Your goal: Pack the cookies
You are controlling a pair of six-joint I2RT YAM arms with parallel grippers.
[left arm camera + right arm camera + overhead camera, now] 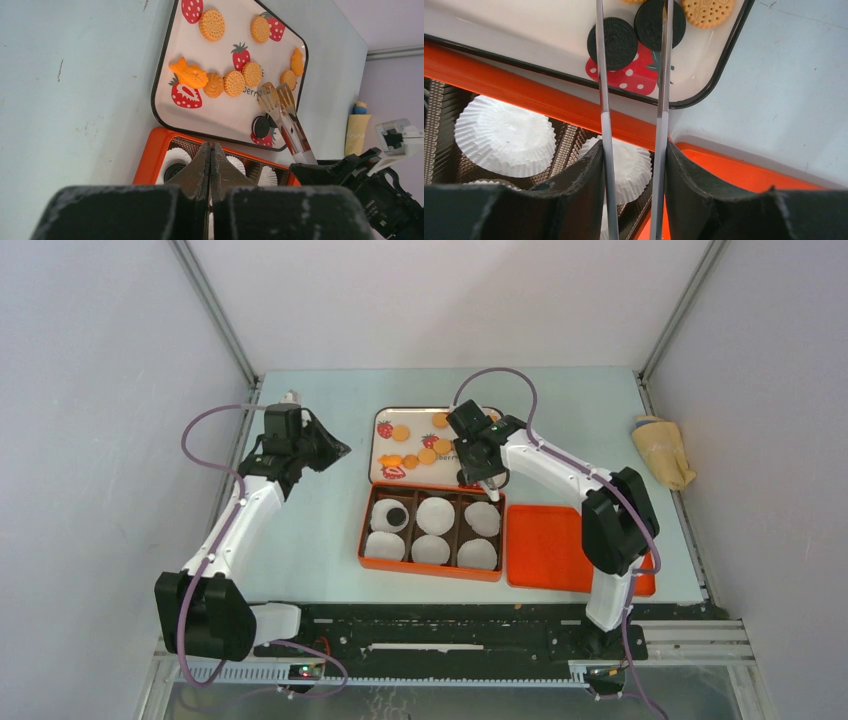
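Several golden-orange cookies [427,456] lie on a white tray with strawberry prints [372,455]; the left wrist view shows them too [233,83]. Two black cookies [612,43] lie at the tray's corner near the box. My right gripper [633,150] is shut on metal tongs [603,100], whose arms reach over the black cookies, one arm crossing the farther one [651,22]. The tongs [287,120] hold nothing that I can see. One black cookie [397,515] sits in a paper cup of the orange box [361,540]. My left gripper [210,147] is shut and empty, left of the tray.
The orange box holds several white paper cups [504,136]. Its orange lid [560,550] lies to the right of it. A fish-shaped orange biscuit [189,74] is on the tray. A yellow bundle [662,448] lies at the table's right edge.
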